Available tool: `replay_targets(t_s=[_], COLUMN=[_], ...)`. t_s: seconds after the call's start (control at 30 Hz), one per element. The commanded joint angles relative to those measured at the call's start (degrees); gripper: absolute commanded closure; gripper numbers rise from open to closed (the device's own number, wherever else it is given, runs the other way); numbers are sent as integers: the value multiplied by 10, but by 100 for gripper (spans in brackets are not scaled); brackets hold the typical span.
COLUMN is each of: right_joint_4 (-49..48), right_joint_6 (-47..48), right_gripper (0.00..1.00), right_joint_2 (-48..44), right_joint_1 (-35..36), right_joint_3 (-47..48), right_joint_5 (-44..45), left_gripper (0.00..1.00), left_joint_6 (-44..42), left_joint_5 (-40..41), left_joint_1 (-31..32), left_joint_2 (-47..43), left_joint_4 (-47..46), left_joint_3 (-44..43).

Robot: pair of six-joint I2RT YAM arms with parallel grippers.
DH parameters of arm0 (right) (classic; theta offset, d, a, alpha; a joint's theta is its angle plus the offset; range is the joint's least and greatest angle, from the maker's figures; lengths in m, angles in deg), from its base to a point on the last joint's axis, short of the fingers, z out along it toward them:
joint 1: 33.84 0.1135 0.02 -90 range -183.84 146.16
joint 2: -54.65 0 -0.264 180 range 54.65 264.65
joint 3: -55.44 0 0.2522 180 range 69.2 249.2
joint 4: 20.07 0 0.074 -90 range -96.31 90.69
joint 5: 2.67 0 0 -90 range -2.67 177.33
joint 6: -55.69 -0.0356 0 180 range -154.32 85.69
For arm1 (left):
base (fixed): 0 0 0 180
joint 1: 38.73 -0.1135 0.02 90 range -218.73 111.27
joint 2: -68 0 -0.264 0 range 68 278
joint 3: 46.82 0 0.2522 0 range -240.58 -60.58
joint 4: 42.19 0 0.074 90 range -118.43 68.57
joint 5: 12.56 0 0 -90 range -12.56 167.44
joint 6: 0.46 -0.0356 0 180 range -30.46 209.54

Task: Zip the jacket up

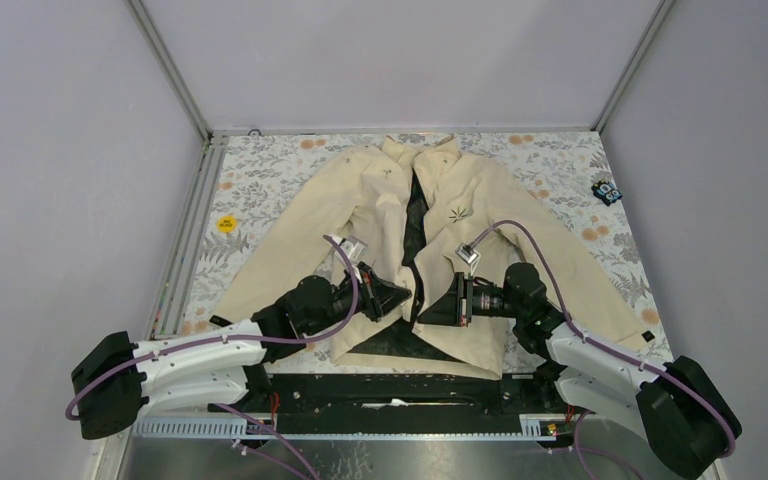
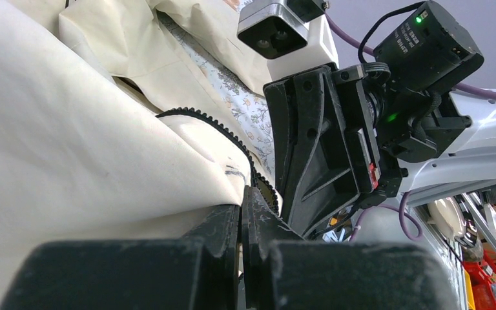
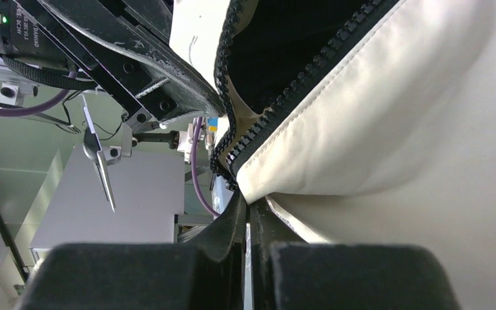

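Observation:
The cream-beige jacket lies flat on its back, front open, dark lining showing between the two panels. My left gripper and right gripper face each other, tips almost touching, at the lower front opening. In the left wrist view my left gripper is shut on the cream zipper edge, with zipper teeth just past the tips. In the right wrist view my right gripper is shut on the other panel's corner, beside its zipper teeth.
The jacket rests on a floral cloth inside grey walls. A yellow sticker lies at the left, and a small black-and-blue object at the far right. A black rail runs along the near edge.

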Motion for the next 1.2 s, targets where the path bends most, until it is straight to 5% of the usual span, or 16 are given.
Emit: replay_targets(t_s=[0.0,0.83,1.17], right_joint_4=[-45,83,110], right_joint_6=[-16,39,47], right_gripper=[100,100,100], right_joint_2=[-10,12,-6], right_joint_1=[-1,-4,-4], right_joint_3=[4,52,47], right_joint_5=[16,-15,-15], left_gripper=[100,100,100], left_joint_6=[-6,-59,-48], left_joint_5=[18,12,71], left_joint_1=[7,30,33], left_joint_2=[-13,43,34], left_joint_4=[-17,81,110], left_joint_3=[-3,-84,-82])
